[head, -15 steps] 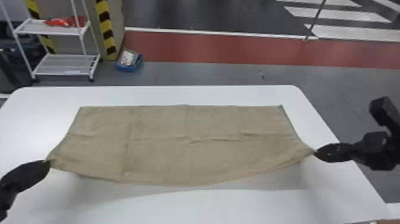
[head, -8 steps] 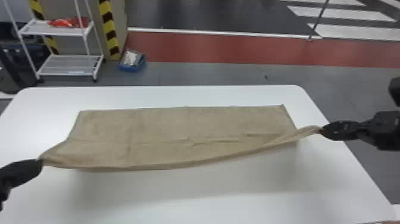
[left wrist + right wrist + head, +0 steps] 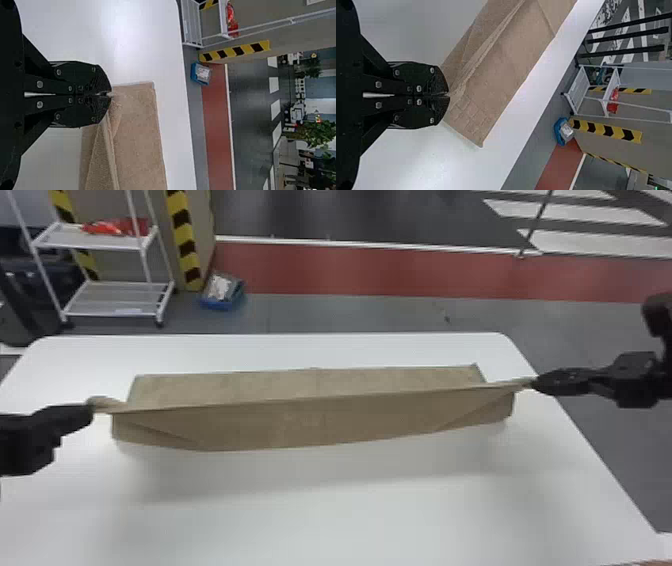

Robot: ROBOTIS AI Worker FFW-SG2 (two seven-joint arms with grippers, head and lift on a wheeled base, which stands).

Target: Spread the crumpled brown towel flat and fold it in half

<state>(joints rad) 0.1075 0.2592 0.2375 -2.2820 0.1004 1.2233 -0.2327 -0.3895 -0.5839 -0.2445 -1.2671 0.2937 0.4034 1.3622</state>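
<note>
Towel [image 3: 320, 420] stretched between two clenched grippers.
The left gripper [image 3: 92, 410] pinches one corner and the right gripper [image 3: 535, 383] the other, the held edge running nearly straight from one set of fingertips to the other. Below that edge, between the grippers, a band of cloth hangs down, its ends creased slantwise; beyond it, farther out than the fingertips, the rest lies flat on the table [image 3: 350, 520].
</note>
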